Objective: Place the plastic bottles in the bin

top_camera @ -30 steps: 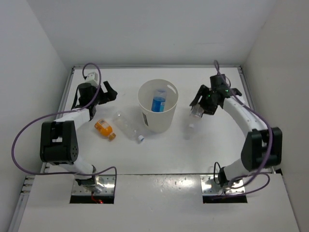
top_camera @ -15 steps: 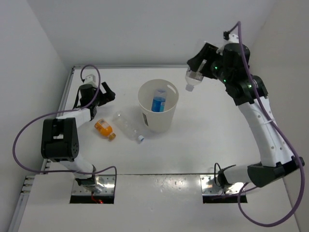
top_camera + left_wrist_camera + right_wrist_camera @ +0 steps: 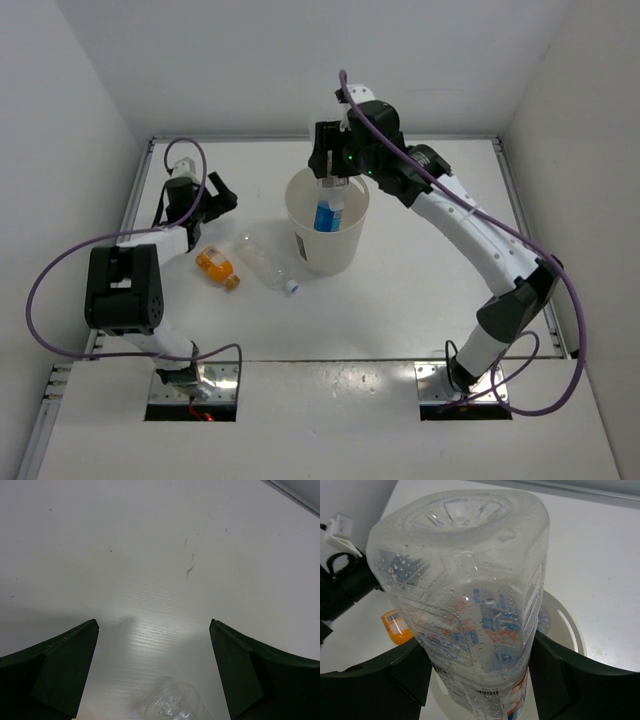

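The cream-white bin (image 3: 345, 250) stands mid-table with the blue bottle (image 3: 328, 212) upright inside it. My right gripper (image 3: 332, 177) is shut on a clear bottle (image 3: 465, 600) and holds it cap-down over the bin's far rim (image 3: 567, 625). A second clear bottle (image 3: 266, 265) with a white cap lies on the table left of the bin; its base shows in the left wrist view (image 3: 172, 702). The short orange bottle (image 3: 216, 266) lies further left and also shows in the right wrist view (image 3: 396, 626). My left gripper (image 3: 226, 190) is open and empty, behind those two.
White walls enclose the table (image 3: 430, 300) on three sides. The left arm's purple cable (image 3: 60, 270) loops along the left edge. The right arm (image 3: 480, 240) reaches across from the right side.
My right gripper has lifted the clear bottle off the table at the right and swung it left, to above the bin. The left arm has barely moved.
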Robot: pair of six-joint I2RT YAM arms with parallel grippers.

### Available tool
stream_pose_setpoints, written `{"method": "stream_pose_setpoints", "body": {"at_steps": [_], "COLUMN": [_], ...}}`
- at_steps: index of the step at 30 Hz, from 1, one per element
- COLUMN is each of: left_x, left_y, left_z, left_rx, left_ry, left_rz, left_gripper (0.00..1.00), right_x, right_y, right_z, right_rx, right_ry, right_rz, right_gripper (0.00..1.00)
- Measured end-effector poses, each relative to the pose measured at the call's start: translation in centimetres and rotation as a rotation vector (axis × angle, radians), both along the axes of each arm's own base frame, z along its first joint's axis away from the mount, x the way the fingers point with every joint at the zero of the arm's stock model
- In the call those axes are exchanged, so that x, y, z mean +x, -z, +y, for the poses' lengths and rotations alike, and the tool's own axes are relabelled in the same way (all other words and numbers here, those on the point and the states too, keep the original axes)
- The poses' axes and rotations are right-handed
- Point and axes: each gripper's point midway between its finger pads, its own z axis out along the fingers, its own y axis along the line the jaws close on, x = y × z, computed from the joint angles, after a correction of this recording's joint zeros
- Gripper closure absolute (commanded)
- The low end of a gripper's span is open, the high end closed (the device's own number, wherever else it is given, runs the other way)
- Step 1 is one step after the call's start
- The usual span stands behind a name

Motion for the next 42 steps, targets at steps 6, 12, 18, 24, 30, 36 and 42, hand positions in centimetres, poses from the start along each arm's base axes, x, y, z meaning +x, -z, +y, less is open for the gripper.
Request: {"method": "stream_pose_setpoints", "body": {"at_steps": [6, 12, 18, 24, 30, 36, 42], "left_x": [-0.8, -1.6, -2.1, -2.3, -3.0, -5.4, -7.2], "left_y": [0.3, 1.1, 0.6, -0.4, -1.8, -0.1, 2.4], "left_z": [0.0, 0.3, 0.9, 0.6, -5.4, -10.2, -10.5], "left_rx": [-0.003, -0.001, -0.030, -0.080, -0.120, -0.191, -0.203], "left_ry": [-0.009, -0.026, -0.099, -0.128, 0.004, 0.065, 0.003], "left_rz": [0.002, 0.023, 0.019, 0.011, -0.002, 0.098, 0.190], "left_gripper": [0.00, 0.00, 0.00, 0.00, 0.00, 0.01, 0.02], "right_x": [0.1, -0.2, 0.0, -1.4, -4.9, -7.9, -10.3], "right_y": [2.6, 3.2, 1.5, -1.5, -0.5, 1.4, 0.3], "right_z": [0.9, 0.4, -1.6, -3.4, -6.3, -8.4, -10.2], "right_rx": [-0.068, -0.116, -0.136, -0.097, -0.053, -0.028, 0.009], "right_ry": [0.006, 0.033, 0.088, 0.108, 0.133, 0.145, 0.154], "right_rz": [0.023, 0.027, -0.012, -0.065, -0.052, -0.009, -0.018], "right_gripper": [0.62, 0.07, 0.00, 0.00, 0.00, 0.00, 0.00]}}
